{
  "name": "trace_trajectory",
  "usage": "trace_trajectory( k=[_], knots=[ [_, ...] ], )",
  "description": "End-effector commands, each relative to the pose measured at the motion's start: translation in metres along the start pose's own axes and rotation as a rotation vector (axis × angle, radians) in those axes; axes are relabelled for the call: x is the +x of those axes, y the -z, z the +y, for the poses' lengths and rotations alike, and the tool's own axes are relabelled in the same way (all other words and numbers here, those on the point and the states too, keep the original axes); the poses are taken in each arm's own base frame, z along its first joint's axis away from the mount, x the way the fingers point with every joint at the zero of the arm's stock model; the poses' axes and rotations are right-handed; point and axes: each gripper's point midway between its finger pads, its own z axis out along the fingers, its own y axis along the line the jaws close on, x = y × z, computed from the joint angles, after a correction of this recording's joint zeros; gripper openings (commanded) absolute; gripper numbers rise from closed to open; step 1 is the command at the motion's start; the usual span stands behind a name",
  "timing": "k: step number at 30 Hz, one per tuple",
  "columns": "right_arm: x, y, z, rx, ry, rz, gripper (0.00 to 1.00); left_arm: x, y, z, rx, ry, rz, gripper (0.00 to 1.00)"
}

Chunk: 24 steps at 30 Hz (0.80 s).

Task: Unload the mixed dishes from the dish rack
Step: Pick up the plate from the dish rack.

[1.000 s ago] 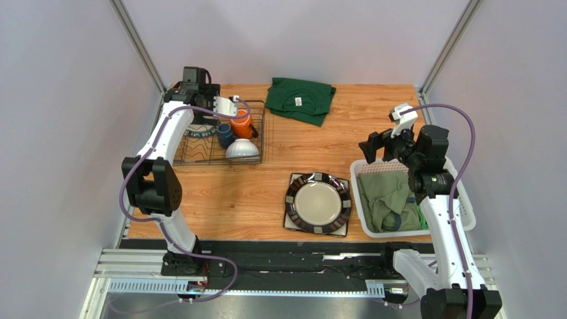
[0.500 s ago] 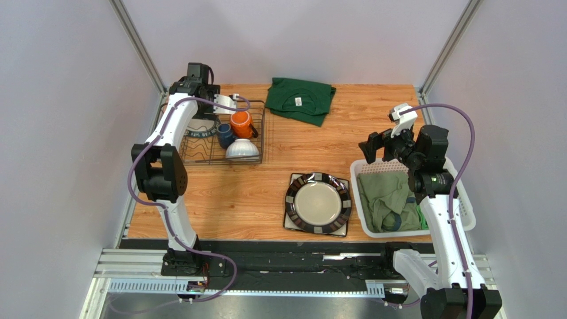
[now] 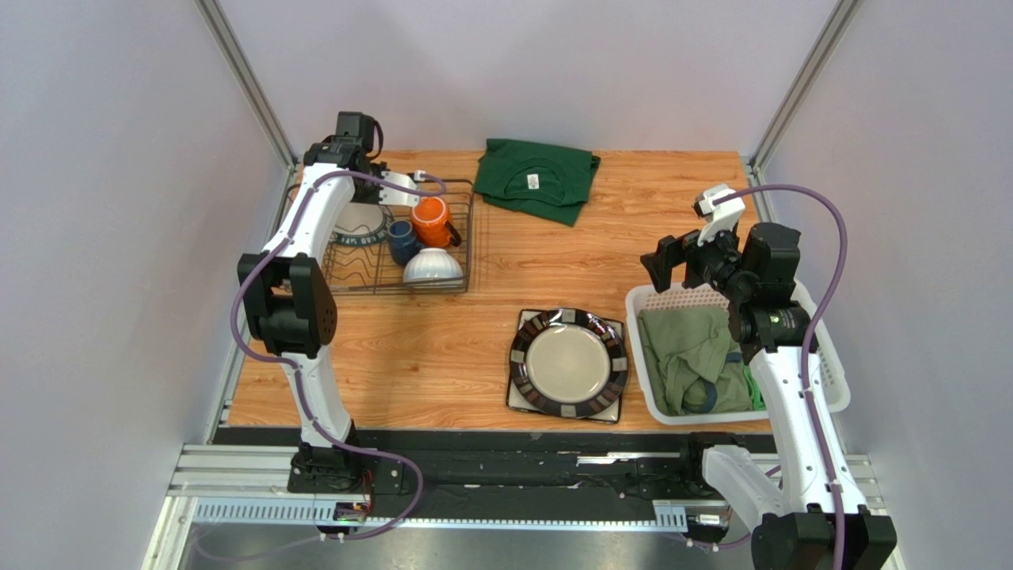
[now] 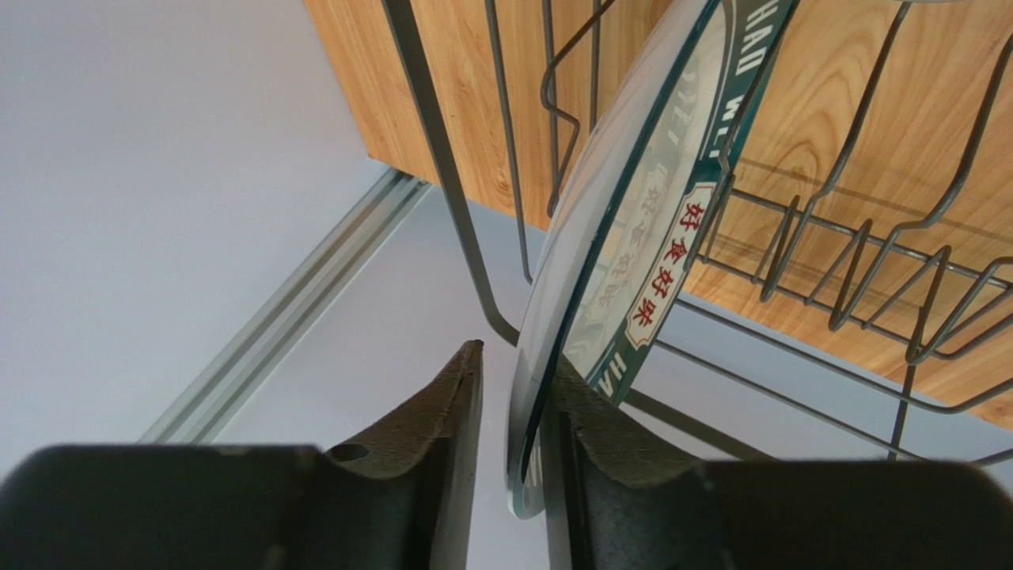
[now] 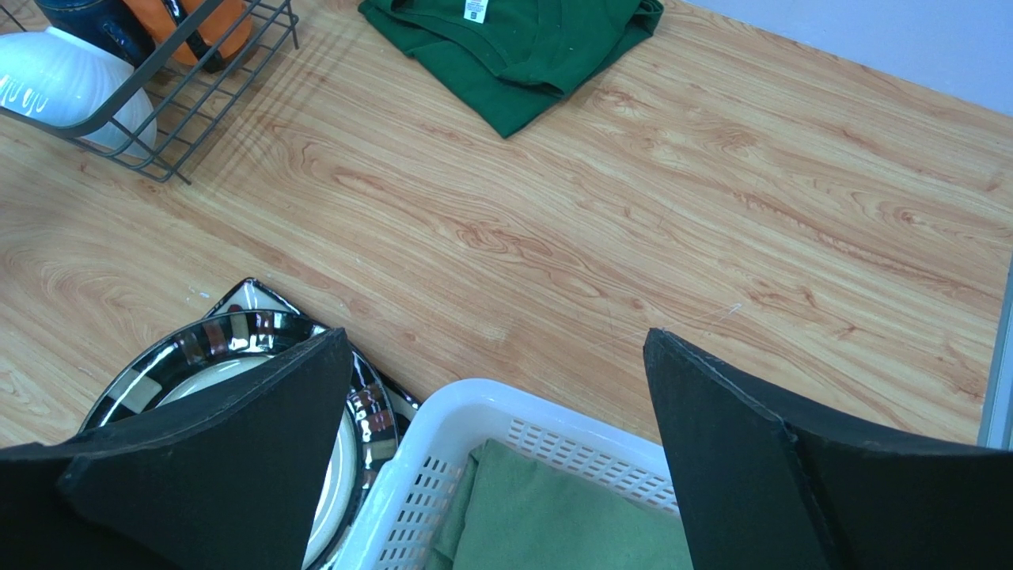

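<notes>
- left gripper [image 4: 514, 380]: jaws stand narrow, straddling the rim of the green-banded plate [image 4: 642, 238]. One finger is against it and the other shows a sliver of gap, so can't tell if the grip is firm.
- Plate stands on edge, tilted, at the left end of the dish rack [image 4: 452, 178], its lower part among the wire prongs.
- Step, as I judge it: taking hold of this plate to lift it out.
- Next move likely needs a firm pinch, then a lift along the plate's own plane so it clears the prongs and the rack's thick side bar just beside the fingers. A sideways pull could snag or drag the rack.
- Also in the rack: orange mug [image 3: 432, 220], dark blue mug [image 3: 402, 241], white bowl [image 3: 433, 268], all right of the plate and apart from it.
- Already on the table: dark-rimmed plate [image 3: 568, 363].
- right gripper [image 5: 495, 339]: wide open, empty, over the corner of the white basket [image 3: 832, 380], well apart from the rack.
- green shirt [image 3: 535, 178] lies at the far edge, not in the way.
</notes>
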Motion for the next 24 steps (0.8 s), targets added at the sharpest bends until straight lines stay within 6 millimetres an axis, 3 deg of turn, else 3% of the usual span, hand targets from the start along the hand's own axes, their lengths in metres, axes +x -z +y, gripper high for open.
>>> trace_trajectory(
  k=[1, 11, 24],
  knots=[
    [-0.007, 0.002, -0.001, 0.002, 0.023, -0.012, 0.99, 0.009, 0.006, 0.008, -0.010, 0.000, 0.022, 0.30],
    [-0.007, 0.001, -0.001, 0.001, 0.022, -0.011, 0.99, 0.019, 0.009, 0.010, 0.005, 0.011, 0.076, 0.01],
    [-0.008, 0.002, 0.000, -0.001, 0.025, -0.017, 0.99, 0.024, 0.044, 0.025, -0.060, -0.022, 0.064, 0.00]
  ],
)
